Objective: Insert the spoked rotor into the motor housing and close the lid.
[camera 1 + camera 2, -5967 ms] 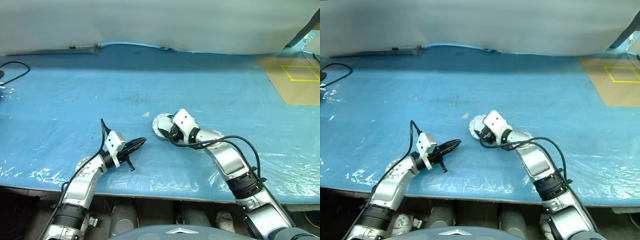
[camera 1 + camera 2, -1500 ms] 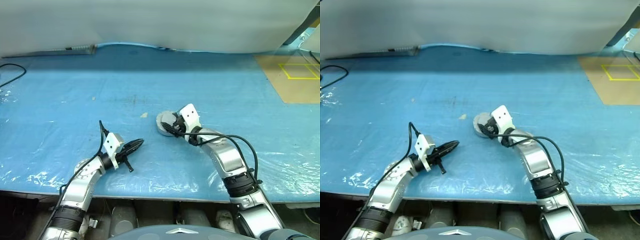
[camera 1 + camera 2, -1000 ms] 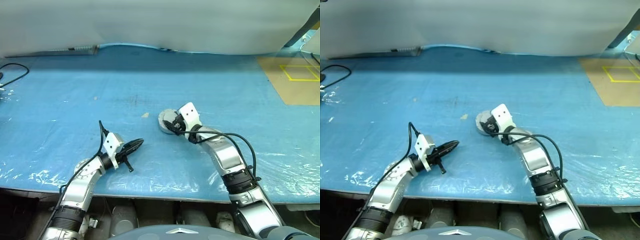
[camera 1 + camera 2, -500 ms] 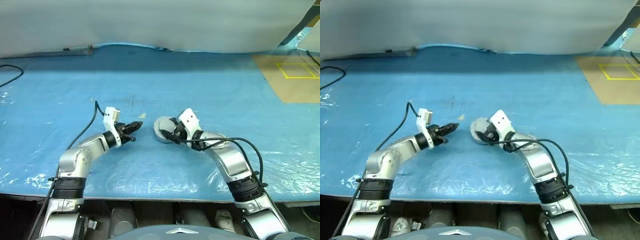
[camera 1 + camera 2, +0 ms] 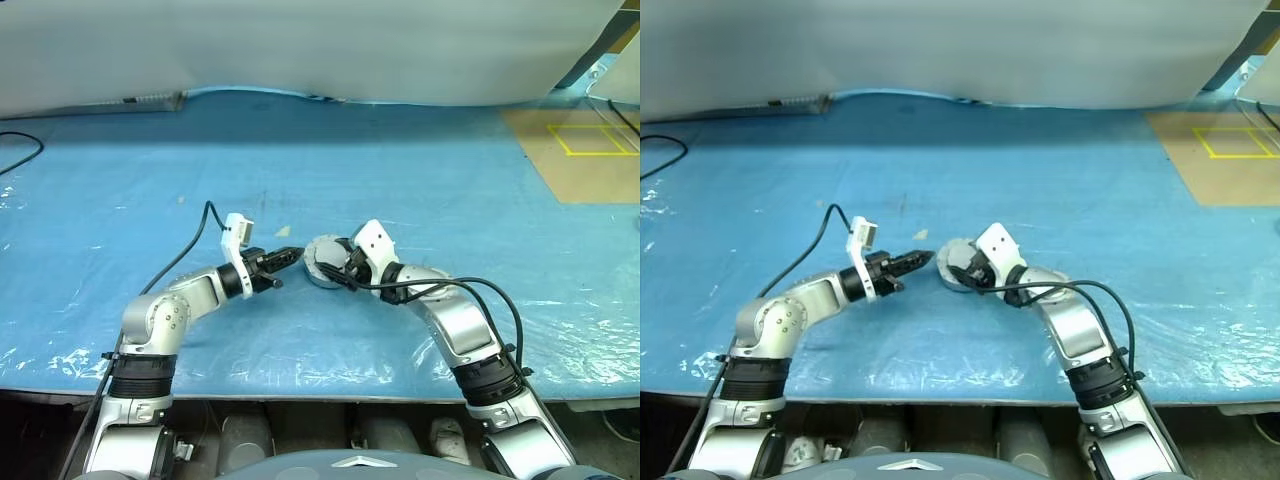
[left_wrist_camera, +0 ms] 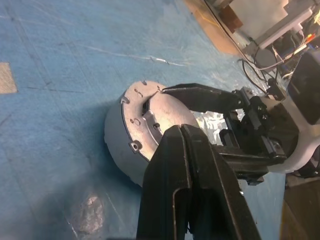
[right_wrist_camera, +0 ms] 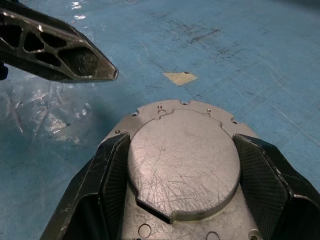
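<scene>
One motor housing (image 5: 322, 263): a round silver metal body, lying on the blue tabletop (image 5: 420, 190) near its middle, its flat scratched face turned up, a raised round plate with a small notch in it; the inside is not showing, so rotor and lid cannot be told apart from it

Two claws:
- Right claw (image 7: 180, 165): standing wide, its two black fingers (image 7: 260, 175) pressing the housing's raised round plate on opposite sides, gripping it
- Left claw (image 5: 918, 261): fingers pressed together with nothing between them, the tip pointing at the housing's left edge, just beside it and apart from it

One small tan scrap (image 7: 180, 77) sticking to the tabletop just beyond the housing. One black cable (image 5: 18, 160) looping at the far left edge of the tabletop. One brown board with yellow line marks (image 5: 588, 150) at the far right corner

Against a second ago: the left arm is now stretching in from the near left edge; its claw had been at about the same height, a little further left; the claw is now sitting nearer the housing. The right claw is keeping its grip on the housing at about the same spot
</scene>
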Controlling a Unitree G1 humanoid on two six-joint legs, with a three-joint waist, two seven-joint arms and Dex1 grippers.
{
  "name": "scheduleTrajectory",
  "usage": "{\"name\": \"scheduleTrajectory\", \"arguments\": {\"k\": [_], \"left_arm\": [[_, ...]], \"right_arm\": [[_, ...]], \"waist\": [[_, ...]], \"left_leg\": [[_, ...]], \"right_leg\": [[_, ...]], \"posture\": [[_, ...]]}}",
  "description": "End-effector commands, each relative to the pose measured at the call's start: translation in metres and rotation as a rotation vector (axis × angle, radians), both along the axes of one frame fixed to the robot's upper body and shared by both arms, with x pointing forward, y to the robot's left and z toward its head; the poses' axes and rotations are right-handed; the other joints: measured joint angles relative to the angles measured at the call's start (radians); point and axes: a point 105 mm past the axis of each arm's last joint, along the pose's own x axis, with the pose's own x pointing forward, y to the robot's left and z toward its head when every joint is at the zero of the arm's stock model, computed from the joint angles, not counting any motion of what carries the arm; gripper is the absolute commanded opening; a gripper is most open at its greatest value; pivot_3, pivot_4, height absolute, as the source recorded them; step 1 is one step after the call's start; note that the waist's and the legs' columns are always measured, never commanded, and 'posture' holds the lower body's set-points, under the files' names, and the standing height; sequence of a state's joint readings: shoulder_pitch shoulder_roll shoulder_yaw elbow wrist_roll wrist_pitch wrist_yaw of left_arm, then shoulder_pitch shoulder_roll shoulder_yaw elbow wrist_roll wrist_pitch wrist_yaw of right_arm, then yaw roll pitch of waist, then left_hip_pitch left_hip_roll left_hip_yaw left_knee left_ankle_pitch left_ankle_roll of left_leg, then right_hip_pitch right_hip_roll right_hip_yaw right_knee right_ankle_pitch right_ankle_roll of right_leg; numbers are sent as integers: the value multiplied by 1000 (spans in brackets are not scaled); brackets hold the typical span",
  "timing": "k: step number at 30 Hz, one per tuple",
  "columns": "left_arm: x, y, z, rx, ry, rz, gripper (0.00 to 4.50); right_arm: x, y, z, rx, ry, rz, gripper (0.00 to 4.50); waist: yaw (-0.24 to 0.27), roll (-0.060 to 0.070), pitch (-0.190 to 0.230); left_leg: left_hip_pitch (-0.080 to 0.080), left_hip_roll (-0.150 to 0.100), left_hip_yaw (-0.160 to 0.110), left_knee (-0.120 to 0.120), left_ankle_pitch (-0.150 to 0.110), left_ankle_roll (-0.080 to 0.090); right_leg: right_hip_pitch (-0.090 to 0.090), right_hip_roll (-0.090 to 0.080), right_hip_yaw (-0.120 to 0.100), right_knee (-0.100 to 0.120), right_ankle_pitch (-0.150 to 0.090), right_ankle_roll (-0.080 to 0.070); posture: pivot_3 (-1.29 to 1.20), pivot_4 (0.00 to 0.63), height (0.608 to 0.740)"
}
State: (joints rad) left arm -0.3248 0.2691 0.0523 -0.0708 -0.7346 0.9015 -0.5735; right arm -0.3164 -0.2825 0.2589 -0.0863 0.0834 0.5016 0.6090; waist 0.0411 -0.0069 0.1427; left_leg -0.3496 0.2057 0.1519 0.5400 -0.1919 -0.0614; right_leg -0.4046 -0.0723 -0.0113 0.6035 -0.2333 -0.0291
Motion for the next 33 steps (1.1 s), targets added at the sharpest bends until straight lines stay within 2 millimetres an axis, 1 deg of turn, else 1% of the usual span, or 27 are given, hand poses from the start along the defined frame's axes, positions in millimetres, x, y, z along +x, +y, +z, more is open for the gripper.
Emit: {"name": "scheduleTrajectory", "arguments": {"k": [1,3,6,12,15,24,28,33], "left_arm": [[5,-11,4,23,-40,-16,0],[11,-12,-4,58,-26,6,0],[18,-10,-10,87,-21,40,0],[27,-2,-2,54,-40,95,0],[27,-1,-2,57,-34,87,0],[17,-13,-2,40,-19,2,0],[16,-15,-9,80,3,-9,0],[22,-12,-21,150,20,19,0]], "right_arm": [[-14,3,-41,-63,151,24,2934],[-14,3,-41,-64,149,21,2934],[-13,3,-41,-65,146,17,2934],[-13,2,-42,-66,145,11,2934],[-12,2,-42,-66,145,10,2934],[-11,2,-42,-74,141,6,2934],[-10,1,-43,-82,138,4,2934],[-8,1,-40,-87,105,0,2934]], "waist": [[-1,0,0],[-2,0,0],[-3,0,0],[-3,0,0],[-3,0,0],[-3,0,0],[-3,0,0],[-3,0,0]], "left_leg": [[0,0,0,0,0,0],[0,0,0,0,0,0],[0,0,0,0,0,0],[1,0,0,0,0,0],[1,0,0,0,0,0],[1,0,0,0,0,0],[1,0,0,0,0,0],[1,0,0,0,0,0]], "right_leg": [[0,0,0,0,-1,2],[0,0,0,0,-3,5],[0,0,0,0,-2,4],[0,0,0,0,-2,4],[0,0,0,0,-2,4],[0,0,0,-1,-3,5],[0,0,0,-1,-4,6],[0,0,0,-1,-4,6]], "posture": [[0,150,740],[0,150,740],[0,150,740],[0,150,740],[0,150,740],[0,150,740],[0,150,740],[0,150,740]]}}
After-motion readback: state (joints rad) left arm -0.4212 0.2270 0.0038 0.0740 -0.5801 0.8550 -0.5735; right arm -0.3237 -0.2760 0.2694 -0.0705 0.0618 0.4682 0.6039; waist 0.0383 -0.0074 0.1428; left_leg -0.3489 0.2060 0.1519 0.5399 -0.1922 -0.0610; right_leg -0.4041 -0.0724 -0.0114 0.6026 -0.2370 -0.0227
